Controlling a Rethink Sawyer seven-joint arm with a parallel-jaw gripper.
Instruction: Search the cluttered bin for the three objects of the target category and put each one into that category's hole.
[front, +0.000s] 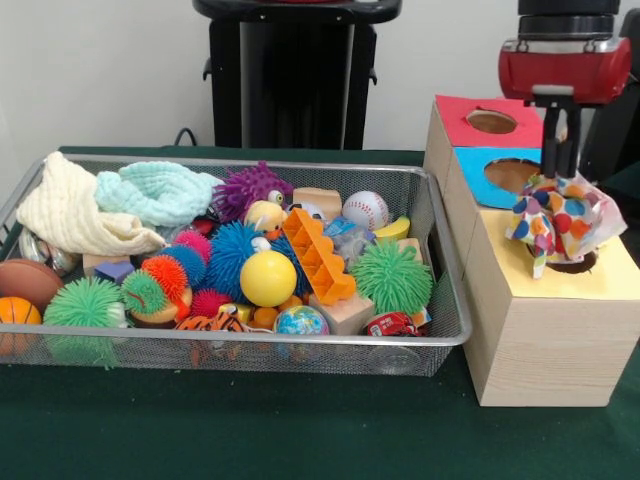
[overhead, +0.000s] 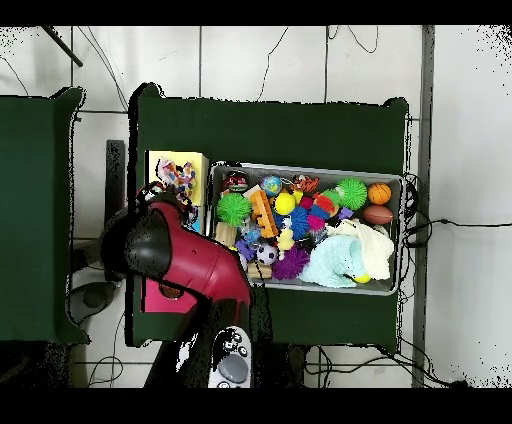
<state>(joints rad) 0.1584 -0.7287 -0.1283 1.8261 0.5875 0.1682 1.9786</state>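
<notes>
My gripper (front: 561, 172) is shut on a white cloth piece with multicoloured polka dots (front: 558, 222), which hangs just above the pale wooden box (front: 545, 340). The cloth covers most of the round hole (front: 578, 266) in the yellow surround (front: 612, 280); only a dark sliver of the hole shows. In the overhead view the cloth (overhead: 181, 180) lies over the yellow top (overhead: 170, 162), and the arm hides the gripper. The silver wire-mesh bin (front: 300, 338) stands left of the box, full of toys. I see no other polka-dot cloth in it.
Behind the yellow hole are the blue-surround hole (front: 510, 175) and the red-surround hole (front: 490, 120). The bin holds a cream cloth (front: 70, 215), a mint knit cloth (front: 155, 190), spiky balls (front: 392, 275), a yellow ball (front: 268, 278), a baseball (front: 365, 210) and an orange block (front: 318, 255).
</notes>
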